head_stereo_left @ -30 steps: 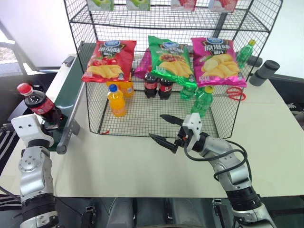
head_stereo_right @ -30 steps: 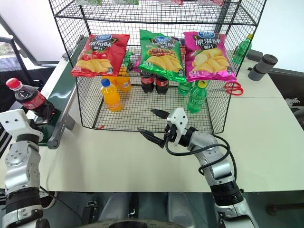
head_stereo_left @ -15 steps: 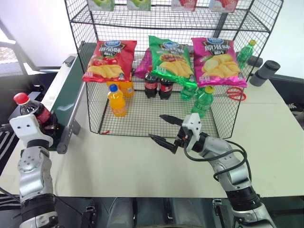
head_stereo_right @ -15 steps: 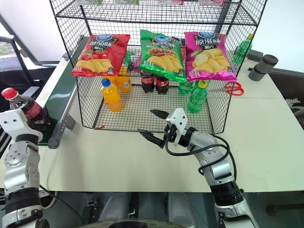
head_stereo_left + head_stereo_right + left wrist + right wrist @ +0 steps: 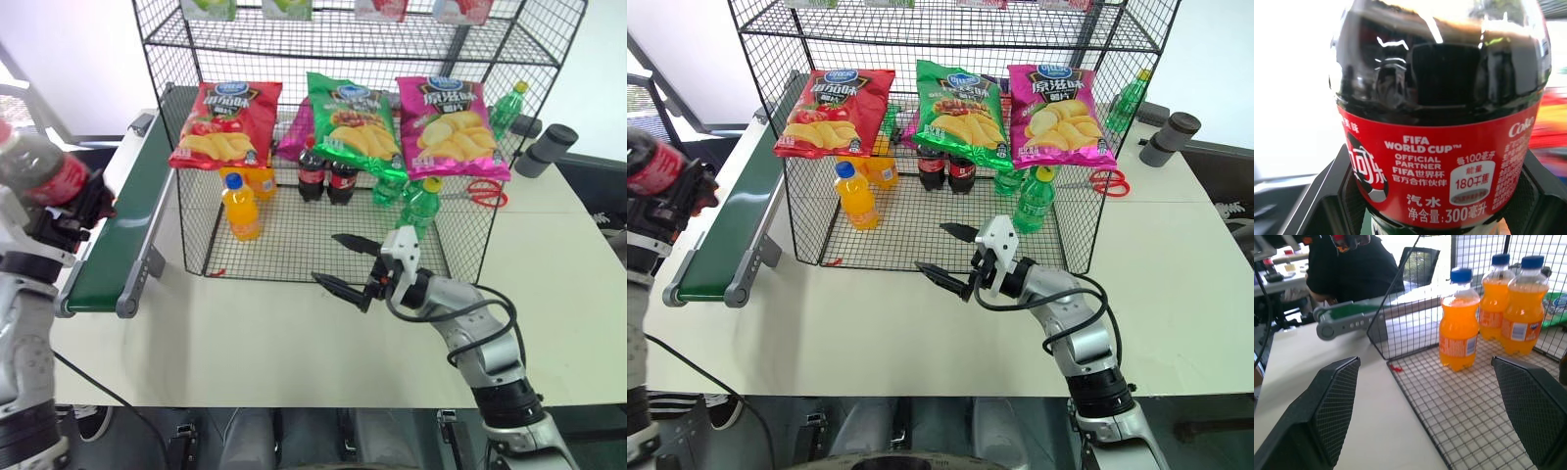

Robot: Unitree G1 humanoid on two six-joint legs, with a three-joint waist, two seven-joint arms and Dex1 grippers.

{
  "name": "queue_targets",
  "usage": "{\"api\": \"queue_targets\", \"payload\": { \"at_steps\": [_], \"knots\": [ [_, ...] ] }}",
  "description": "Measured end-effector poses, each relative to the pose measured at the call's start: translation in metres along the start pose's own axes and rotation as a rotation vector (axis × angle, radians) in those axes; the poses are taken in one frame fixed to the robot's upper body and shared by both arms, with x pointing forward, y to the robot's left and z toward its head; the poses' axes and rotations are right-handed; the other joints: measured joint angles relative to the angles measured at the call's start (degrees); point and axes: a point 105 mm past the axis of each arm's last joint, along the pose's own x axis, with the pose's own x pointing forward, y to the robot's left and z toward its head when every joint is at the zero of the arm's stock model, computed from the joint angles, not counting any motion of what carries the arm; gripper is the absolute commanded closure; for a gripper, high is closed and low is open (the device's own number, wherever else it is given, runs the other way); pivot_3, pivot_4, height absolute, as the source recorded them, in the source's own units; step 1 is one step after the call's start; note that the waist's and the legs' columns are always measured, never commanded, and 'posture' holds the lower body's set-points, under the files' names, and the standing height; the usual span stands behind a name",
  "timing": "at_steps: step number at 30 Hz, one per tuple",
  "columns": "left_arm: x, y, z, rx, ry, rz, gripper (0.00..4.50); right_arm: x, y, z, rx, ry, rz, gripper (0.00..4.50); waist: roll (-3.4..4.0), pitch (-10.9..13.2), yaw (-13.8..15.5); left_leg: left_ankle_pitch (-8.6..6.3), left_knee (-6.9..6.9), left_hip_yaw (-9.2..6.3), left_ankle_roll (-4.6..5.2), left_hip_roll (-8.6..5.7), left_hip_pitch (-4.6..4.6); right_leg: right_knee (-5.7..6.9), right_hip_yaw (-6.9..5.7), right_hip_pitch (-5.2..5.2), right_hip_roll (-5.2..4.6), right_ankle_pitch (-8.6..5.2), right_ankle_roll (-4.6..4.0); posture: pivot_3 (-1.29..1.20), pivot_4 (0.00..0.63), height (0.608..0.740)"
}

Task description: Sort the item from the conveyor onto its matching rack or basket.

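Note:
The item, a small cola bottle with a red label, hangs tilted in the air at the far left, above the near end of the conveyor. My left gripper is shut on it. In the left wrist view the bottle stands close between the black fingers. The rack, a black wire-grid unit, stands in the middle of the table. My right gripper hovers open in front of the rack's lower shelf, with nothing between its fingers.
Red, green and pink crisp bags hang across the rack front. On its lower shelf stand orange soda bottles, cola bottles and green bottles. Red scissors and a grey cylinder lie at the right. A person sits beyond the conveyor.
My left gripper has risen from the conveyor's near end, carrying the cola bottle, which now tilts over. The right arm has kept still.

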Motion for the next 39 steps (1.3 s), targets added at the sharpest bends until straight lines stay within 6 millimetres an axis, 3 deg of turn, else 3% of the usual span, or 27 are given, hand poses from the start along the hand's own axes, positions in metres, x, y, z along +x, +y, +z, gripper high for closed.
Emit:
{"api": "queue_targets", "payload": {
  "at_steps": [3,7,14,25,33,36,37,39],
  "knots": [
    [0.001,-0.048,-0.011,-0.106,0.110,-0.252,1.53,-0.001,-0.005,0.010,0.023,-0.016,0.008,0.00,0.05,0.0,-0.1,0.00,-0.05,0.00,0.00,0.00,0.00,-0.03,0.00,-0.01,0.00,-0.01,-0.01,0.00,0.150,0.740],
    [-0.002,-0.103,-0.044,-0.209,0.285,-0.528,1.53,0.000,-0.001,0.026,0.116,-0.049,0.067,0.00,0.16,0.1,-0.1,0.01,-0.06,-0.01,0.01,0.02,0.02,0.00,-0.01,-0.02,0.05,-0.09,-0.17,0.00,0.150,0.740],
    [0.007,-0.151,-0.063,-0.304,0.341,-0.804,1.53,0.009,0.019,0.043,0.215,-0.067,0.149,0.00,0.16,0.1,0.2,0.02,-0.06,0.01,0.03,-0.03,-0.01,-0.02,-0.01,-0.02,0.10,-0.01,-0.02,0.00,0.150,0.740],
    [0.015,-0.183,-0.077,-0.234,0.368,-1.022,1.53,0.017,0.042,0.025,0.291,0.004,0.195,0.00,0.16,0.1,0.2,0.02,0.02,0.03,0.07,0.00,-0.05,-0.03,0.02,-0.03,0.37,0.01,0.03,0.00,0.150,0.740],
    [0.014,-0.188,-0.081,-0.204,0.373,-1.045,1.53,0.019,0.047,0.019,0.321,0.015,0.201,0.00,0.16,0.1,0.3,0.02,0.04,0.01,0.07,0.04,-0.05,0.01,0.03,-0.03,0.50,0.01,0.04,0.00,0.150,0.740],
    [0.015,-0.189,-0.081,-0.202,0.371,-1.045,1.53,0.018,0.047,0.018,0.329,0.023,0.202,1.36,0.16,0.1,0.3,0.02,0.04,0.01,0.07,0.04,-0.05,0.01,0.03,-0.03,0.50,0.01,0.04,0.00,0.150,0.740],
    [0.015,-0.189,-0.081,-0.203,0.370,-1.044,1.53,0.018,0.046,0.018,0.330,0.024,0.201,1.59,0.16,0.1,0.3,0.02,0.05,0.01,0.07,0.04,-0.05,0.01,0.03,-0.03,0.50,0.01,0.04,0.00,0.150,0.740],
    [0.015,-0.190,-0.082,-0.203,0.368,-1.041,1.53,0.018,0.046,0.018,0.330,0.024,0.202,1.62,0.16,0.1,0.3,0.02,0.05,0.00,0.07,0.04,-0.04,0.01,0.03,-0.03,0.51,0.01,0.04,0.00,0.150,0.740]
  ]
}}
